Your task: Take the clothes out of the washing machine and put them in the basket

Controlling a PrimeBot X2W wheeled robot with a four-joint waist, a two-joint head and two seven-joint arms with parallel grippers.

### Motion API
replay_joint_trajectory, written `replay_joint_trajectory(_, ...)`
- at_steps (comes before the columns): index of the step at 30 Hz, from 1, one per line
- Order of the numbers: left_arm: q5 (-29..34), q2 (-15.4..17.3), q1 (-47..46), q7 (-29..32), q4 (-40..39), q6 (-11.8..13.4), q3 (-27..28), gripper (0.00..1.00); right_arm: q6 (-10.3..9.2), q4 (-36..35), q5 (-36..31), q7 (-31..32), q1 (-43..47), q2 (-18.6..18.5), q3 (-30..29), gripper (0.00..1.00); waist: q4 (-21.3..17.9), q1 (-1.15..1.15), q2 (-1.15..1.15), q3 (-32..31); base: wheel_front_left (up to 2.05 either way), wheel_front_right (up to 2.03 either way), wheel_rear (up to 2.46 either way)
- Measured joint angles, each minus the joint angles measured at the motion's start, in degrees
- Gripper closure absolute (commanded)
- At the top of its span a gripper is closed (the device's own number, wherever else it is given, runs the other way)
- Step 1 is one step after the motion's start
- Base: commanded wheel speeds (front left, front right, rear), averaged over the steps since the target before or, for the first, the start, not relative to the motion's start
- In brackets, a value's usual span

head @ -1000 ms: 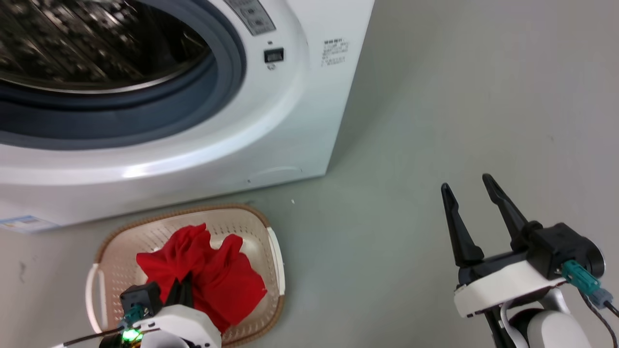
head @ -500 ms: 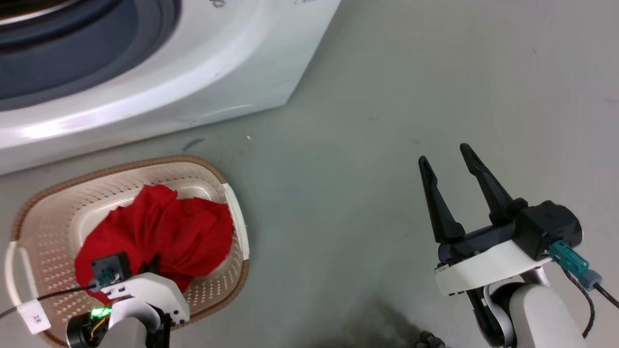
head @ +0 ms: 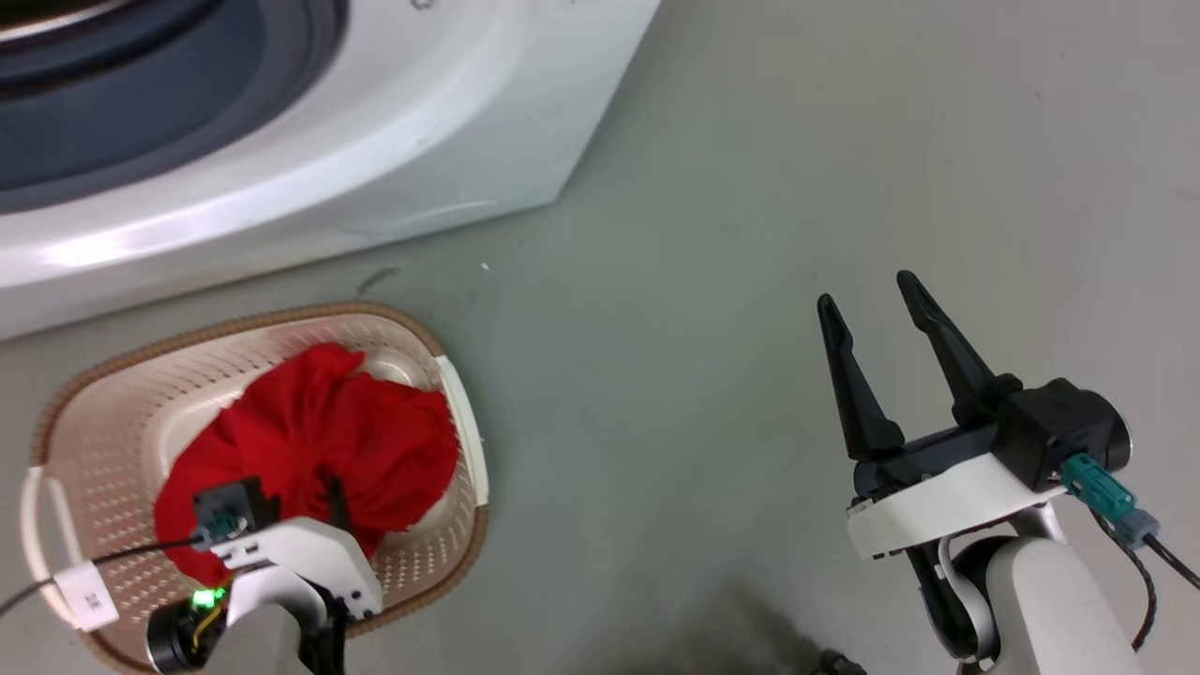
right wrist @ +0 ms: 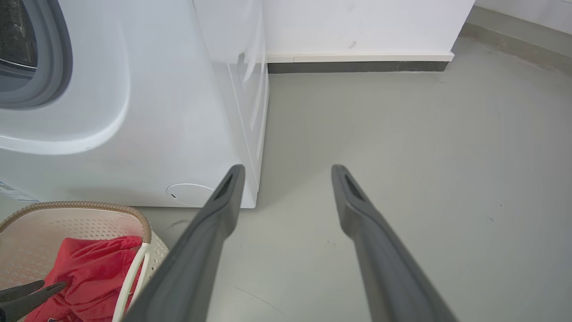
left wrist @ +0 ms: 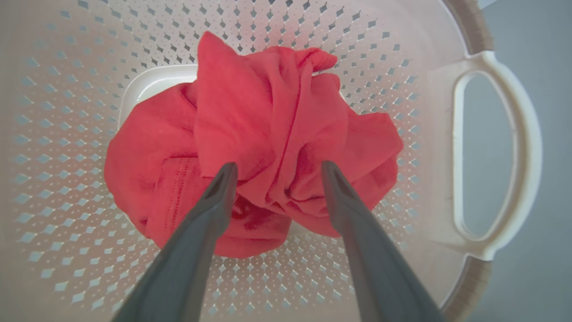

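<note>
Bright red clothes (head: 319,431) lie bunched in the cream basket (head: 234,323) on the floor in front of the white washing machine (head: 375,141). My left gripper (head: 319,487) hangs over them. In the left wrist view this gripper (left wrist: 279,164) is open, its tips straddling a fold of the clothes (left wrist: 268,112) that rest on the basket's perforated wall (left wrist: 67,134). Off to the right my right gripper (head: 864,289) hovers open and empty above bare floor. The right wrist view shows that gripper (right wrist: 288,167), the machine (right wrist: 156,112), the basket (right wrist: 89,205) and the clothes (right wrist: 89,264).
The machine's grey porthole ring (head: 141,112) is at the upper left edge. Grey floor (head: 703,281) stretches between the basket and my right arm. A white wall with dark skirting (right wrist: 357,67) stands behind the machine. A white tag (head: 86,595) hangs from the left wrist cable.
The head camera has tipped down, so the machine slid up and the basket came nearer. My left gripper's fingers have parted and the red clothes have settled in the basket. The right arm moved down.
</note>
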Motion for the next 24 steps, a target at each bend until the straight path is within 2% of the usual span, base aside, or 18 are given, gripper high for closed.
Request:
replay_joint_trajectory(8, 0.0, -2.5, 6.3, 0.0, -3.8, -1.2, 0.5, 0.0, 0.0, 1.1, -1.7, 1.0, 2.3, 0.0, -2.5, 0.0, 3.0, -0.01, 0.0, -8.0, 0.0, 0.0, 0.0)
replay_joint_trajectory(9, 0.0, -3.1, 7.8, 0.0, -5.2, -1.6, 0.6, 0.0, 0.0, 1.0, -2.2, 1.7, 3.4, 0.0, -3.4, 0.0, 3.9, -0.01, 0.0, -10.7, 0.0, 0.0, 0.0)
replay_joint_trajectory(16, 0.0, -3.8, 12.1, 0.0, -9.8, -2.2, 0.4, 0.0, 0.0, 0.0, -3.1, 3.5, 7.0, 0.0, -5.3, 0.0, 6.7, -0.01, 0.0, -18.4, 0.0, 0.0, 0.0)
replay_joint_trajectory(24, 1.0, -3.9, 15.6, 0.0, -20.9, -2.0, 0.0, 0.0, -0.01, -1.8, -3.6, 5.7, 10.5, 0.0, -7.2, 0.0, 10.4, -0.02, 0.0, -26.8, 0.0, 0.0, 0.0)
